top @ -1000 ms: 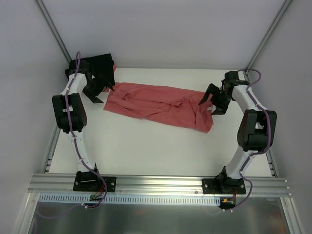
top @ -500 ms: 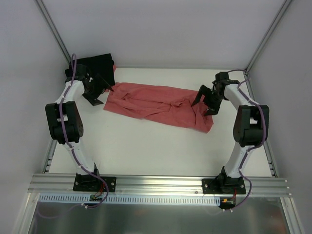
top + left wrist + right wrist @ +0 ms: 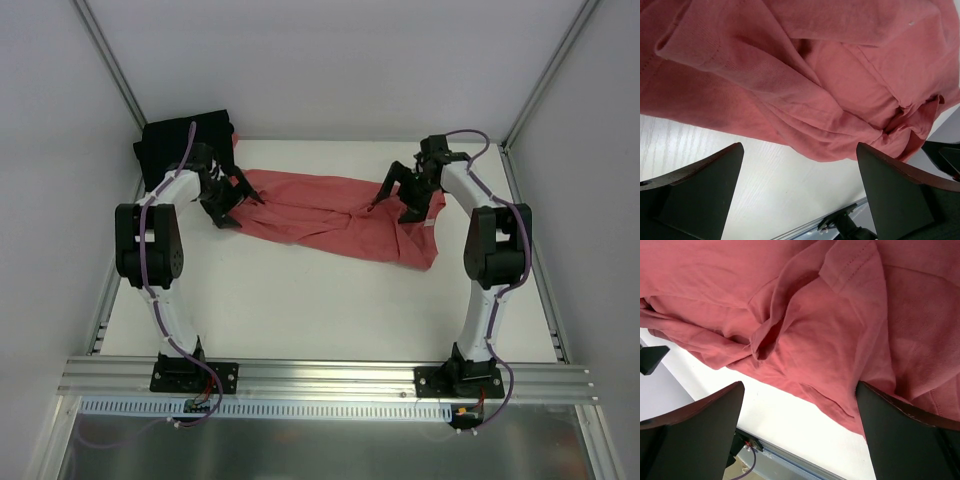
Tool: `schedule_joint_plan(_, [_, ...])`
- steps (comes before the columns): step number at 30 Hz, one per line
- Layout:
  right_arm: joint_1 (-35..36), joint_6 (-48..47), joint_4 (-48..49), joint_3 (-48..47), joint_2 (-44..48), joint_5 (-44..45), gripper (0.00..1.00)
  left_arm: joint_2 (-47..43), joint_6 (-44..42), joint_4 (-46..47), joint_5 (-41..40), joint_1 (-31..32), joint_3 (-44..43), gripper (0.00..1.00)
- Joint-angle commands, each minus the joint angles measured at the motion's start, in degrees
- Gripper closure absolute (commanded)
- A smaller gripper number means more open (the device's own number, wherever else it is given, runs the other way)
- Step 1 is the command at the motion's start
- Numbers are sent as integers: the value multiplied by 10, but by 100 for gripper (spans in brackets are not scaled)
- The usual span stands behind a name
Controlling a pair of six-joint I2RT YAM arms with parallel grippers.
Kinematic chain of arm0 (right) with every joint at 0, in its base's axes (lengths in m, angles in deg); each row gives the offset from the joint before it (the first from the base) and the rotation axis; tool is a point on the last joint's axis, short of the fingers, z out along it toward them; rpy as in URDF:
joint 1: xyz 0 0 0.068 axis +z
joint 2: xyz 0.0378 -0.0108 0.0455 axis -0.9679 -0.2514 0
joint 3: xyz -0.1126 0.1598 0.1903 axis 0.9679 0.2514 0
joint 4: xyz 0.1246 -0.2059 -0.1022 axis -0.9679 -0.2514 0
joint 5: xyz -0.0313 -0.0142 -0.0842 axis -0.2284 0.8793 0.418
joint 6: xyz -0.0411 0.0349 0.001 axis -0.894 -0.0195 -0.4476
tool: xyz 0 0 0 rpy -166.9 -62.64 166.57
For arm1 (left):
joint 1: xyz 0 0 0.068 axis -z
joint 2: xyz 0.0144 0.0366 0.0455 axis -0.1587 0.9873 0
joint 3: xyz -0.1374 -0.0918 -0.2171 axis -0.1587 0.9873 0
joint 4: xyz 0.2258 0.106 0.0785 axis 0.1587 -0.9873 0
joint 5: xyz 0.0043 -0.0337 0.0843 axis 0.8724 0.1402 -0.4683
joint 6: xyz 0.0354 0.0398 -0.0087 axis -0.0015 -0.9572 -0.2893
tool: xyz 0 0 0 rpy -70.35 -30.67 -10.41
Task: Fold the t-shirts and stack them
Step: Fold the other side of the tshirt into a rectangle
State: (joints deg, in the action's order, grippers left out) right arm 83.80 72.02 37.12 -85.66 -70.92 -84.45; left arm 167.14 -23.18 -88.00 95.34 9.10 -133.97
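Note:
The coral-red t-shirt (image 3: 330,215) lies crumpled in a long band across the far half of the white table (image 3: 300,300). It fills the upper part of both wrist views. The black t-shirt (image 3: 185,138) lies bunched in the far left corner. My left gripper (image 3: 238,200) is open over the red shirt's left end, holding nothing. My right gripper (image 3: 397,197) is open over the shirt's right part, holding nothing. In both wrist views the dark fingers (image 3: 700,195) (image 3: 905,440) stand wide apart above bare table and the shirt's edge.
Grey walls and metal frame posts (image 3: 110,60) close in the table at the back and sides. An aluminium rail (image 3: 320,378) with both arm bases runs along the near edge.
Both grippers have moved inward over the red shirt: the left from beside the black shirt to the red shirt's left end, the right leftward and farther back over its right part. The shirts have not moved.

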Motion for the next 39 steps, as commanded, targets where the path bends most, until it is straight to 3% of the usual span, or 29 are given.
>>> schedule_joint_plan(1, [2,9,-22,-30,46,-6,1,16,8,-1,17,-2,-19,1])
schedule_joint_plan(16, [14,4,-77,-77,83,-11,1,24,18,15,22,15,-15,1])
schedule_joint_plan(26, [34,7,-27,14,35,-32,1,20,8,3,18,17,-14,1])
schedule_joint_plan(33, [36,-8,-34,32,-5,-11,0,24,2,-12,15,17,-30,1])
schedule_joint_plan(39, [35,-31,-79,32,2,67,0,31,-2,-23,13,17,-51,1])
